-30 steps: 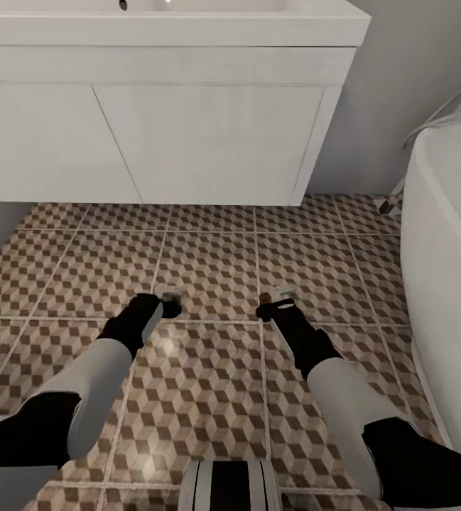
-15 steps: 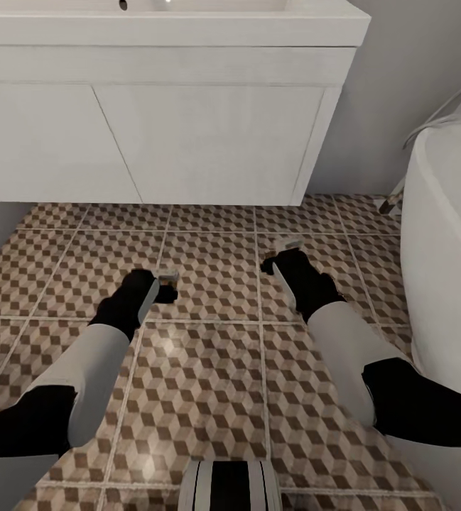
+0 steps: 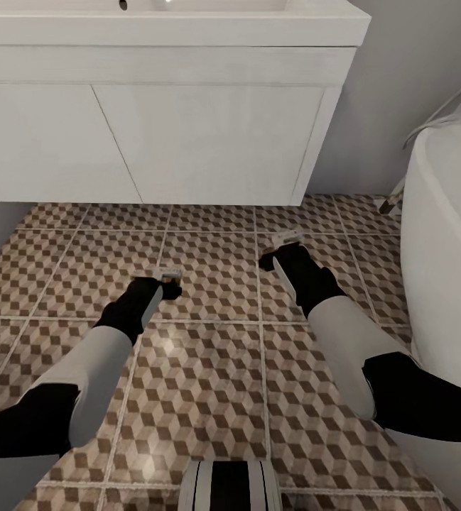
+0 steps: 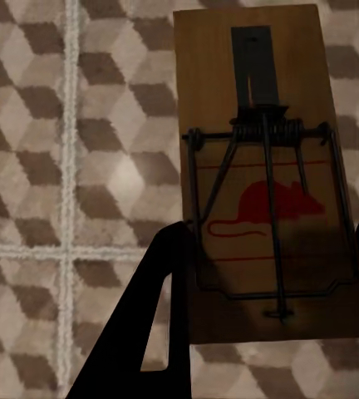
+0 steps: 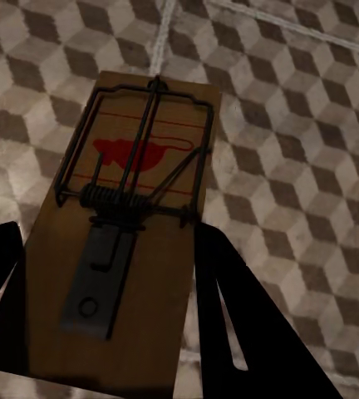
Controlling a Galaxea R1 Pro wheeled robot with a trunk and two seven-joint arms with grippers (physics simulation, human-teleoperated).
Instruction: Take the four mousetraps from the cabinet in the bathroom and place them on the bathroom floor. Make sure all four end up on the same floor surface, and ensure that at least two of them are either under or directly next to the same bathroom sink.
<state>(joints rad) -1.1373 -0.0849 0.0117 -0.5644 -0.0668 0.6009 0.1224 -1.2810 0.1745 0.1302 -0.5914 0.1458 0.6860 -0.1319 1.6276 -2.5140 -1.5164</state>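
Holding one flat brown wooden mousetrap (image 4: 267, 174) pinched in my left gripper (image 3: 165, 282) and another (image 5: 134, 212) clamped in my right gripper (image 3: 276, 248), I hover over the cube-patterned tiled floor (image 3: 209, 369) near the white vanity sink (image 3: 187, 106). Releasing from this height could bounce either trap away from the sink.

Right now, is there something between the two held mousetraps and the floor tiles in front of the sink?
Nothing visible. The left gripper holds one mousetrap, the right gripper holds another mousetrap, and both wrist views show only bare bathroom floor beneath them, before the sink.
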